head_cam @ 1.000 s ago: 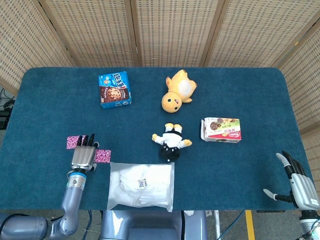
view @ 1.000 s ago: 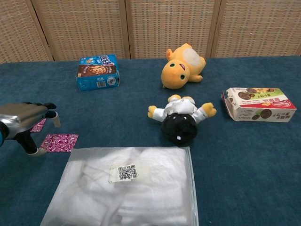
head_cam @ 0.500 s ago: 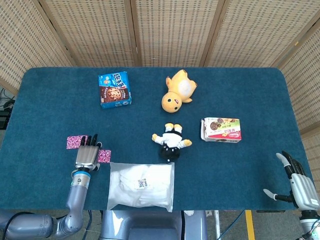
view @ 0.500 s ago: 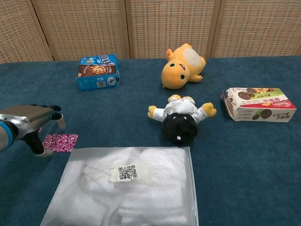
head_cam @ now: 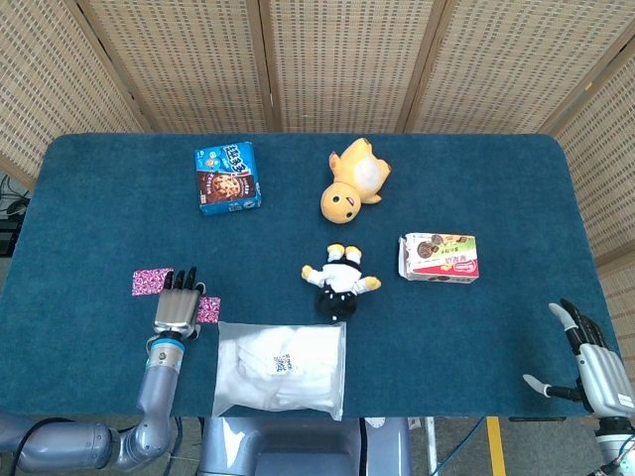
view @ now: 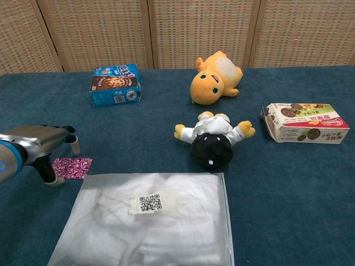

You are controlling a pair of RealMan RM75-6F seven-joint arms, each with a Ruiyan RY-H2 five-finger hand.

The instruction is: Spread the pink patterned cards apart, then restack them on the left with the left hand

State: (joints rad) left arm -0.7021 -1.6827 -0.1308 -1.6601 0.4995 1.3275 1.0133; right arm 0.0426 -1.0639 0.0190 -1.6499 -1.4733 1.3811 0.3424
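Your table [head_cam: 476, 178] wears dark teal cloth, wicker screens [head_cam: 337, 59] behind; left hand [head_cam: 177, 307] and right hand [head_cam: 595, 367] spread, holding nothing

We can make out a QR code on a white label [view: 147, 203] stuck to the clear plastic bag [view: 150, 233]. The blue cookie box [view: 115, 84] and the white snack box [view: 307, 123], both beyond the bag, carry print too small to read.
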